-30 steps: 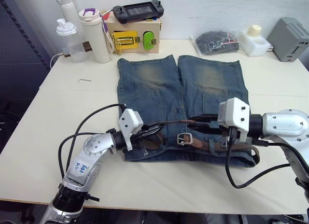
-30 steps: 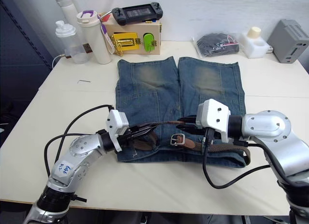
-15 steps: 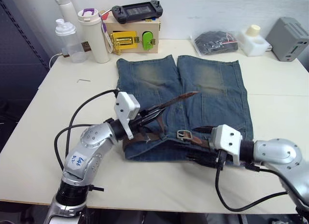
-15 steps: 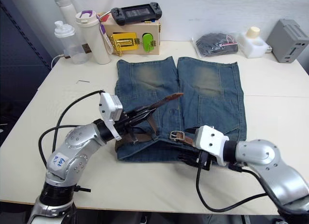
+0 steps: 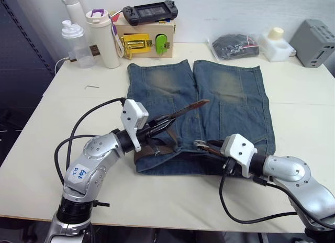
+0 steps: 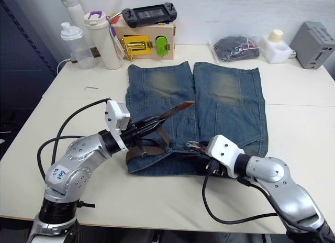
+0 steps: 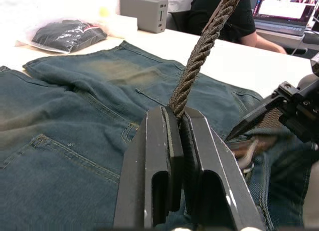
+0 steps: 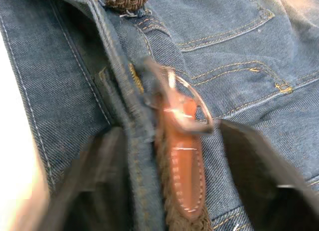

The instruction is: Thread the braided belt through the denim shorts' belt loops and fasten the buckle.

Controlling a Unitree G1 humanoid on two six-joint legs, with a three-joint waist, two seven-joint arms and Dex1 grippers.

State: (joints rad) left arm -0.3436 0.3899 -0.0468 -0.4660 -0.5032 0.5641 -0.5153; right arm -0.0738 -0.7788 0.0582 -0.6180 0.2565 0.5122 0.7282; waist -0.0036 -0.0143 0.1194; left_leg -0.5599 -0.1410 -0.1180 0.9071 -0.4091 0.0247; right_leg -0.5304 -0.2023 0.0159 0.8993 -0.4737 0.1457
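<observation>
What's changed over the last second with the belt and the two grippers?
The left gripper lifted the braided belt tail up off the denim shorts; the right gripper let go and dropped to the waistband, open astride the buckle. The shorts stayed put.

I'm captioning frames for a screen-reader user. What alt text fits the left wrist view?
The left tool is shut on the braided belt, whose woven brown strap rises up and away from its fingers. Behind it the denim shorts lie flat on the table, with the right tool near the waistband.

cream table (image 5: 78, 104), white wall (image 5: 235, 7)
</observation>
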